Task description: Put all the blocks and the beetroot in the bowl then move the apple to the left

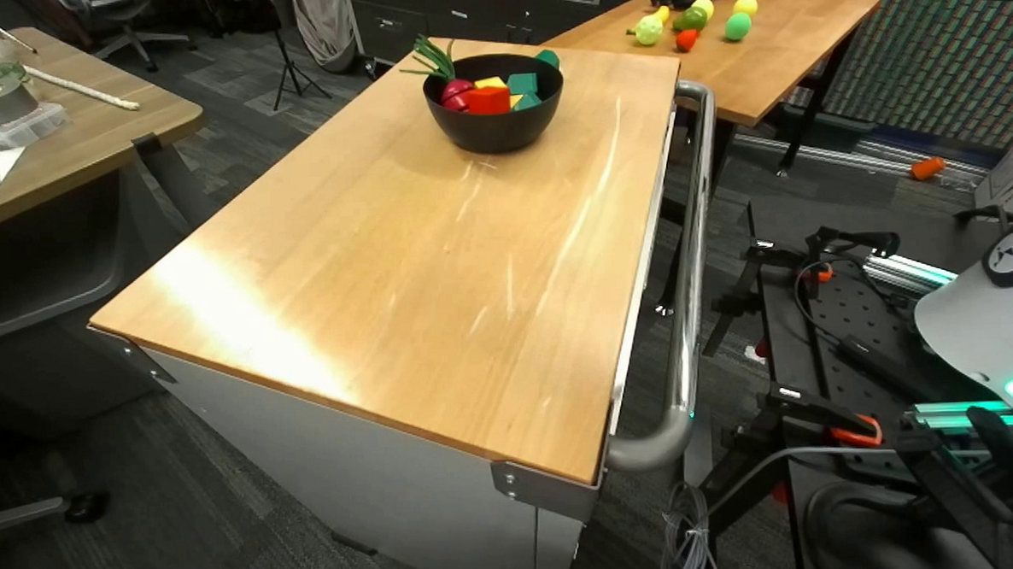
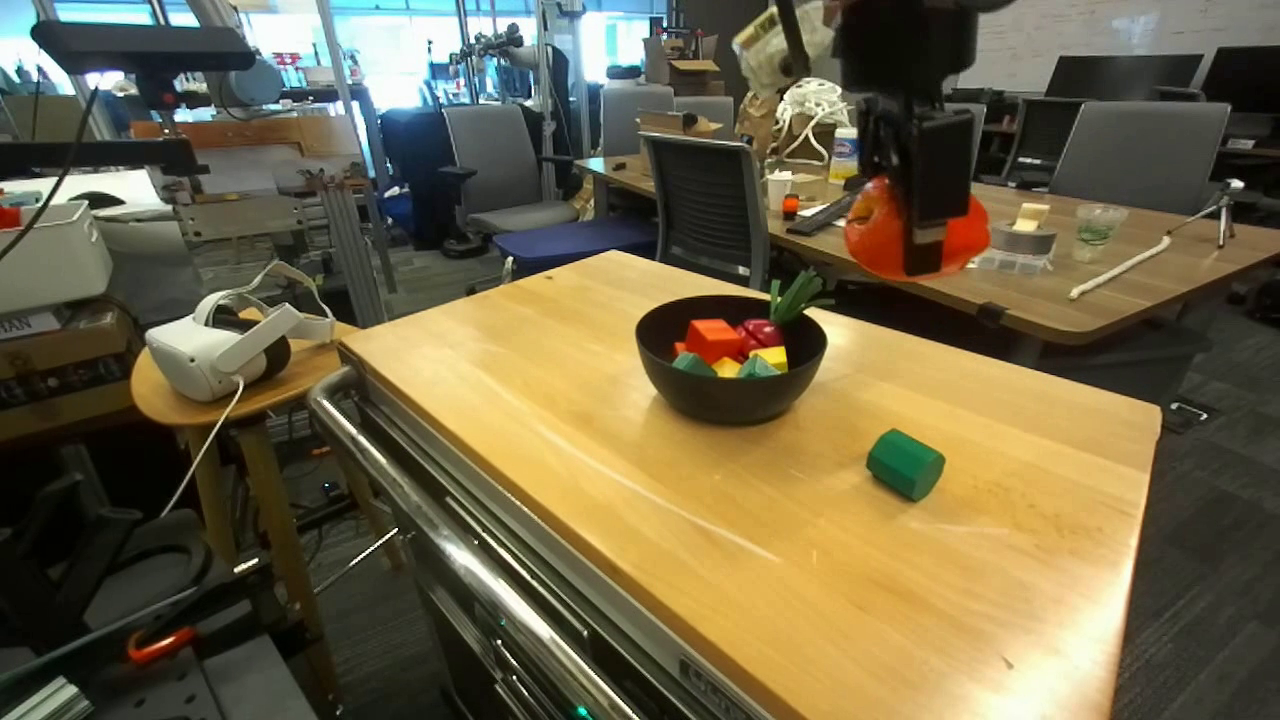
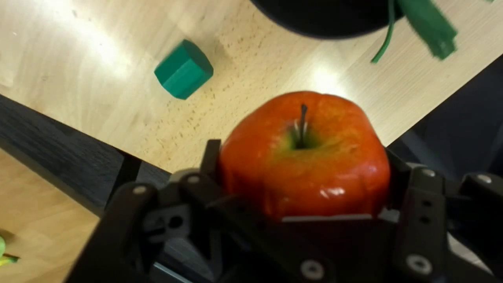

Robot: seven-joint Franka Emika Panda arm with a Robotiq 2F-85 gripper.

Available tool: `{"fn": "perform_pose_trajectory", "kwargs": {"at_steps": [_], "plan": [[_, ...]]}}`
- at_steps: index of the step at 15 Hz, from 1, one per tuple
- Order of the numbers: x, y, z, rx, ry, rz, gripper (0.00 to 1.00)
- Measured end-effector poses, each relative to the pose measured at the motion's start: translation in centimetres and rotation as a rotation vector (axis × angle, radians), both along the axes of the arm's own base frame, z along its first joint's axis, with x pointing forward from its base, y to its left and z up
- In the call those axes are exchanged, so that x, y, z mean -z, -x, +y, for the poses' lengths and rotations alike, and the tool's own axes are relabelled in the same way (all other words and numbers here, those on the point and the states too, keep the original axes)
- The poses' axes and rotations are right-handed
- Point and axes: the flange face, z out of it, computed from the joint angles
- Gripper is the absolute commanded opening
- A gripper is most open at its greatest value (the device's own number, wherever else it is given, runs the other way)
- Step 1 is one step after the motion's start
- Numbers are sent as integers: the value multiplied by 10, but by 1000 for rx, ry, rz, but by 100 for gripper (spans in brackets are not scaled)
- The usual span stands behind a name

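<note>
Apple point(image 3: 314, 177) and Robotiq gripper point(image 3: 304, 160) hang together in the air, higher than the black bowl point(image 2: 735, 405) and, in an exterior view, to the right of it. The gripper is grasping the orange-red apple: its black fingers point(image 3: 212, 155) press on opposite sides, and the dark stem point(image 3: 302, 122) shows between them in the wrist view.

The bowl stands upright on the light wooden tabletop point(image 2: 560, 360). Inside it lie two yellow blocks point(image 2: 769, 357), two green blocks point(image 2: 693, 364) and a red-orange block point(image 2: 713, 340); a further patch of red-orange just beside that one is too hidden to make out. Also in the bowl is the dark-red beetroot point(image 2: 760, 333), its green leaves point(image 2: 797, 297) reaching out over the rim. Outside the bowl, near but not touching it, a green faceted block point(image 2: 905, 465) lies on its side.

Behind and to the right of the bowl, in an exterior view, a second wooden table point(image 1: 771, 68) bears small yellow, green and red fruits point(image 1: 738, 26). A steel handrail point(image 1: 694, 225) runs along the tabletop's edge to the bowl's right there, and farther right is part of the white Panda arm point(image 1: 978, 324). In an exterior view a white VR headset point(image 2: 190, 355) rests on a round stool point(image 2: 285, 385), well to the left of the bowl.
</note>
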Motion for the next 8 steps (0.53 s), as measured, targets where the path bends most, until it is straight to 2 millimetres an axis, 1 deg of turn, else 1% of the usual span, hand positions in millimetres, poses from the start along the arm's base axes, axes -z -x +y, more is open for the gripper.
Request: {"fn": "perform_pose_trajectory", "kwargs": {"at_steps": [2,5,8], "plan": [[-9,21,35,-104,-9,9,59],[-15,47,95,-236,5,21,59],[-30,64,164,-368,19,-4,59]]}}
